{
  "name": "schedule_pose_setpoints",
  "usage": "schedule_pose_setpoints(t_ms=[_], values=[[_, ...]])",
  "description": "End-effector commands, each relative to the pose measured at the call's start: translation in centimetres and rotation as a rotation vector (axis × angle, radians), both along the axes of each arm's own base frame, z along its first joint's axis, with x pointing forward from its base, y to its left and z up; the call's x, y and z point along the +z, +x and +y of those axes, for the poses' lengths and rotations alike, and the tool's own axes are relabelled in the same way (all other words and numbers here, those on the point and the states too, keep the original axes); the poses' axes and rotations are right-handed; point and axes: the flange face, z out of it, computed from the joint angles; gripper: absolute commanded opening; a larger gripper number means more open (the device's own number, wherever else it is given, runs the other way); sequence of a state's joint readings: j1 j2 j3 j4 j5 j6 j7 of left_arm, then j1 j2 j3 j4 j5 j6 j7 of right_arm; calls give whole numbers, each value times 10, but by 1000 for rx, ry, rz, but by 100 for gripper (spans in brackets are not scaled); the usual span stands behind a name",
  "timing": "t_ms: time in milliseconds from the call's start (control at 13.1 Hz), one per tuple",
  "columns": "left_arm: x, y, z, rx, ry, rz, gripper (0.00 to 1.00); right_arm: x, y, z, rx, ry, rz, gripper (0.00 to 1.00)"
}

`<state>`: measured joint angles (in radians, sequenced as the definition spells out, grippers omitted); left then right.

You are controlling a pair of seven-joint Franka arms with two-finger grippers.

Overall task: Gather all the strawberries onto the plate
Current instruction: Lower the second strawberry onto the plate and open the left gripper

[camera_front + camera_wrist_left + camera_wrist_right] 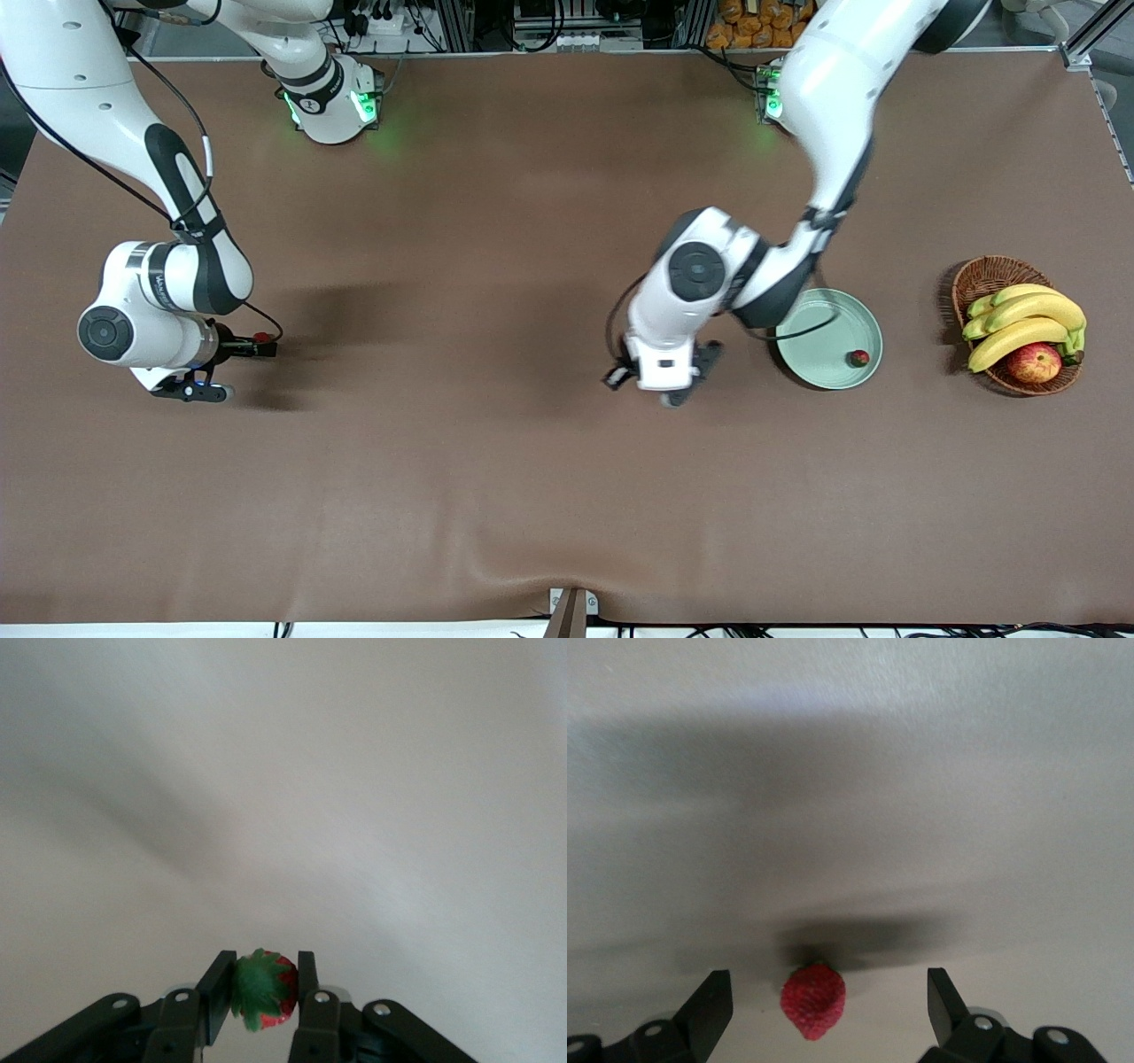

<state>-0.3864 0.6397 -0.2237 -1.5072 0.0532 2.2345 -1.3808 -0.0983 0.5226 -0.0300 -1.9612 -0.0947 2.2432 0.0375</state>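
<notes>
Red berry (pixel 262 990) clenched in left gripper (pixel 260 994) beside plate (pixel 828 370); right gripper (pixel 829 1001) spread wide, second berry (pixel 813 1000) between its fingers.

my left gripper (pixel 666 383) is hanging low over the brown table (pixel 496 496), just beside the round pale mint-green plate (pixel 811 332). one tiny red strawberry (pixel 858 358) is lying in that plate near its rim. my right gripper (pixel 262 346) is sitting near the right arm's end. a brown wicker basket (pixel 983 275) is holding yellow bananas (pixel 1028 321) and a red-yellow apple (pixel 1034 362).
</notes>
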Motion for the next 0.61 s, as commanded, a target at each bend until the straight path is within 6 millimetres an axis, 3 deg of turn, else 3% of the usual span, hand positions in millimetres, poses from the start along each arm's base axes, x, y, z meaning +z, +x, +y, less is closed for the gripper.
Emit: schedule_pose_setpoints(t_ms=[0,76,228,304,457,533], values=[[0,-11,71,-144,107,110,0,-4,-11,1,25,-9,45,64],[-9,-10,97,-183,135,155,0,-4,-12,1,26,-9,53,54],[-37,-14,149,-300,239,201,0,-3,-12,5,33,-9,56,20],[-53,-21,164,-338,284,224,0,-1,-9,8,36,-7,48,9],[-67,-27,188,-356,333,251,0,19,13,31,59,-10,-11,0],[-68,-29,194,-369,332,259,0,32,28,59,98,-11,-49,0]])
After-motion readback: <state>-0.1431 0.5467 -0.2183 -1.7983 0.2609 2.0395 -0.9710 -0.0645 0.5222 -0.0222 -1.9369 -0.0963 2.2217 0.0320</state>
